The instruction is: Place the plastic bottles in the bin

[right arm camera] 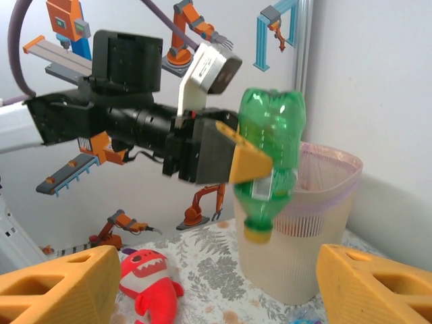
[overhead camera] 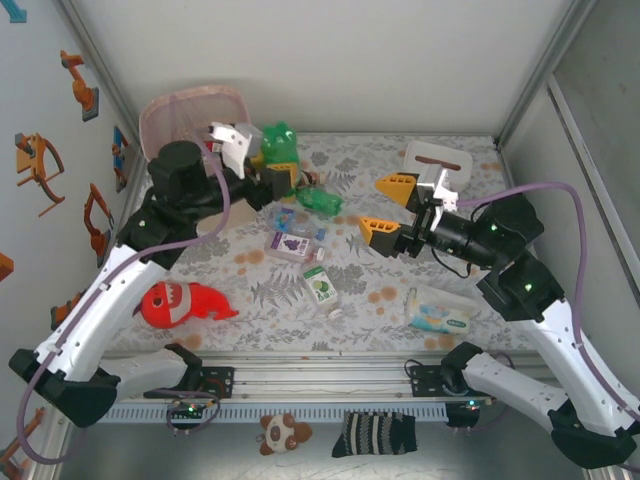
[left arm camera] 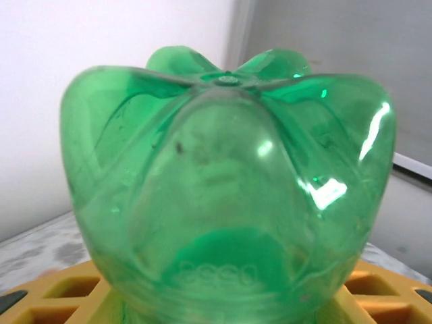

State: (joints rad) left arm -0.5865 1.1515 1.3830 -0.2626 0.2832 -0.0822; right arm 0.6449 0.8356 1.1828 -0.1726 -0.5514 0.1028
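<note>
Green bottle (right arm camera: 273, 128) upside-down in left hand (right arm camera: 264, 169)

walls (overhead camera: 330, 60): plain white, metal posts (overhead camera: 533, 72) in the corners
left wall: cartoon robot stickers (overhead camera: 38, 165)
counter (overhead camera: 360, 160): grey leafy-print cover

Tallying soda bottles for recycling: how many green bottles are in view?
2. One green bottle hangs cap-down in the left gripper, near the bin. The second green bottle lies on the table, mid-back. Others may be hidden inside the bin.
</note>
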